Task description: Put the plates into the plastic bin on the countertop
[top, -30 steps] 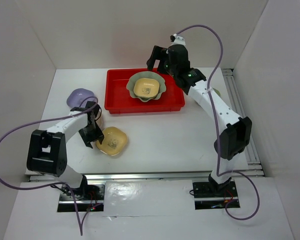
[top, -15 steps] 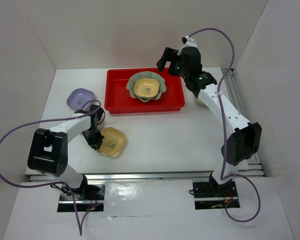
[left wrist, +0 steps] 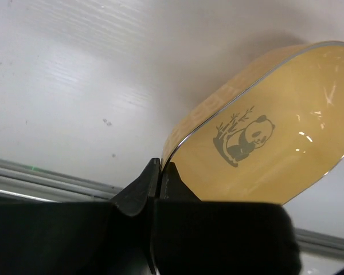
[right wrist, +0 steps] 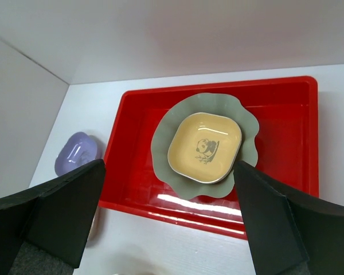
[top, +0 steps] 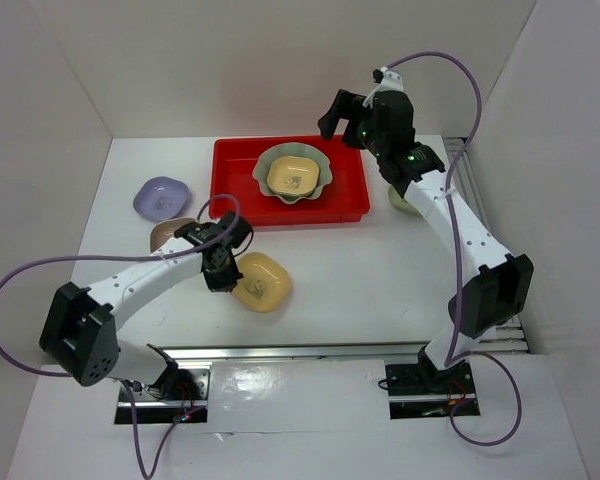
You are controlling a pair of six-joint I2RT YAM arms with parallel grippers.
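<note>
Red bin (right wrist: 286, 143) holds scalloped green plate (right wrist: 160, 146) under yellow dish (right wrist: 205, 147); another yellow dish (top: 263, 284) outside.

"Where was the left arm (top: 140, 280)?"
"Stretched low toward the middle. The left gripper (top: 223, 272) was pinched tight on the yellow dish (top: 265, 285)."
"And the right arm (top: 460, 225)?"
"Reaching far and high. The right gripper (top: 342, 122) was spread wide, holding nothing."
</note>
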